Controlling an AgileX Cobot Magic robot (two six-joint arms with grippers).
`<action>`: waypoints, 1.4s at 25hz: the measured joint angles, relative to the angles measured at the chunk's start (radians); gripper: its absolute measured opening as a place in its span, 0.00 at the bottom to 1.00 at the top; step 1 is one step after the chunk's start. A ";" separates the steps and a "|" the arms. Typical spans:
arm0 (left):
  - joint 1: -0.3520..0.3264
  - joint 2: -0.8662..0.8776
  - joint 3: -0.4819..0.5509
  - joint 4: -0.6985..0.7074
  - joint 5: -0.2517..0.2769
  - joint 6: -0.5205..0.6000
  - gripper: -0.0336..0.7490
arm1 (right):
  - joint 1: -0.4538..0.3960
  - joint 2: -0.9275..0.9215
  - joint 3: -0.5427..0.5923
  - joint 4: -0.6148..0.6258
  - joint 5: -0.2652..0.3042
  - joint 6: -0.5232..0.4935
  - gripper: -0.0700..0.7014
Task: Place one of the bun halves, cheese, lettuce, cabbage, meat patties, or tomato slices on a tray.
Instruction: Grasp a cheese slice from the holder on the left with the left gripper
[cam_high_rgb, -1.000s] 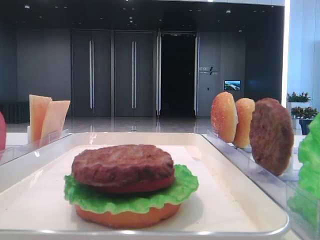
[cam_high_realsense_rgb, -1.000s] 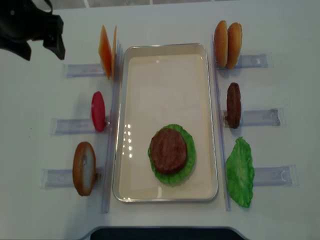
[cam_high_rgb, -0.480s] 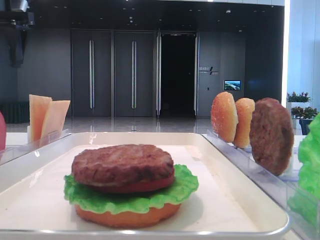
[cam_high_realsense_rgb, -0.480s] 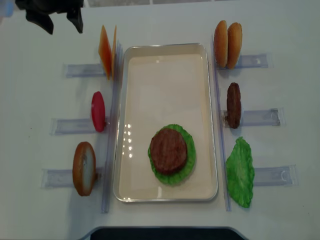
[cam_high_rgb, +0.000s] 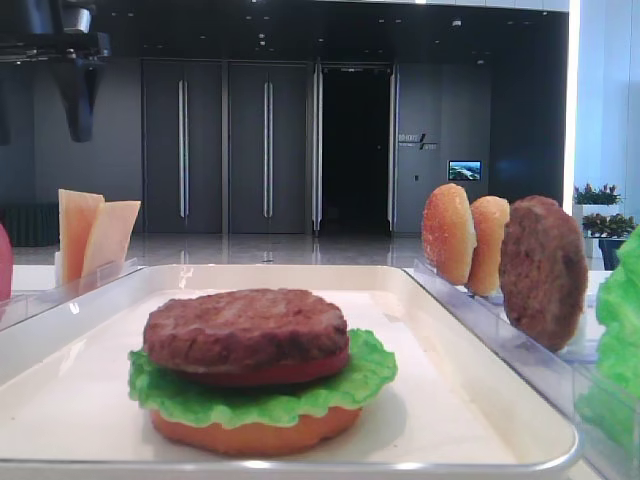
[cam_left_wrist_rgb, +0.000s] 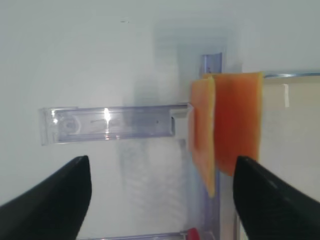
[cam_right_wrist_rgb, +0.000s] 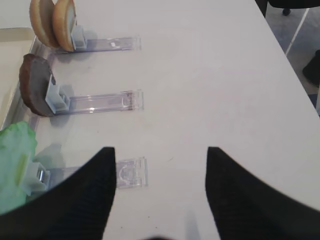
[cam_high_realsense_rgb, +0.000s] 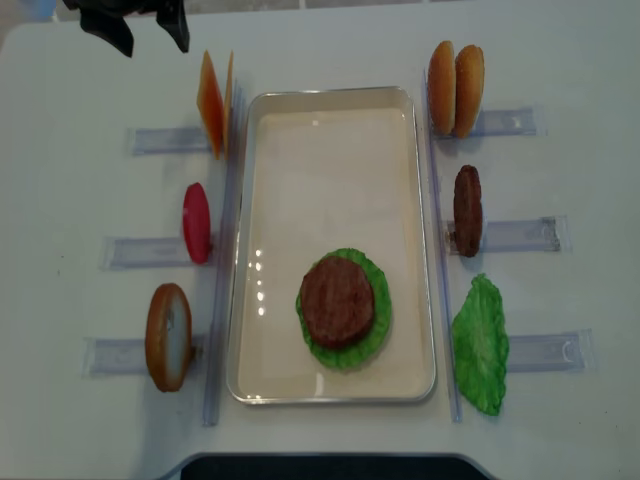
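The cream tray (cam_high_realsense_rgb: 330, 93) holds a stack: a meat patty (cam_high_realsense_rgb: 337, 300) on a red slice, lettuce (cam_high_rgb: 262, 397) and a bun base. Two cheese slices (cam_high_realsense_rgb: 212, 100) stand upright in a rack left of the tray's far corner. My left gripper (cam_high_realsense_rgb: 152, 42) hovers open and empty above the table, just left of and behind the cheese (cam_left_wrist_rgb: 237, 120). In the left wrist view the cheese sits ahead, nearer the right finger (cam_left_wrist_rgb: 272, 200). My right gripper (cam_right_wrist_rgb: 160, 152) is open and empty over bare table right of the racks.
Clear racks flank the tray. On the left are a tomato slice (cam_high_realsense_rgb: 196, 222) and a bun half (cam_high_realsense_rgb: 168, 336). On the right are two bun halves (cam_high_realsense_rgb: 455, 88), a patty (cam_high_realsense_rgb: 467, 210) and a lettuce leaf (cam_high_realsense_rgb: 480, 345). The table's right edge (cam_right_wrist_rgb: 295, 75) is close.
My left gripper has moved right along the table's far left side, nearer the cheese, and stayed open. Nothing else has moved.
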 joint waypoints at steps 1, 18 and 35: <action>-0.014 0.000 0.000 0.000 0.000 -0.013 0.92 | 0.000 0.000 0.000 0.000 0.000 0.000 0.62; -0.217 0.070 -0.006 0.087 0.000 -0.174 0.92 | 0.000 0.000 0.000 0.000 0.000 0.001 0.62; -0.217 0.172 -0.017 0.136 0.000 -0.192 0.88 | 0.000 0.000 0.000 0.000 0.000 0.002 0.62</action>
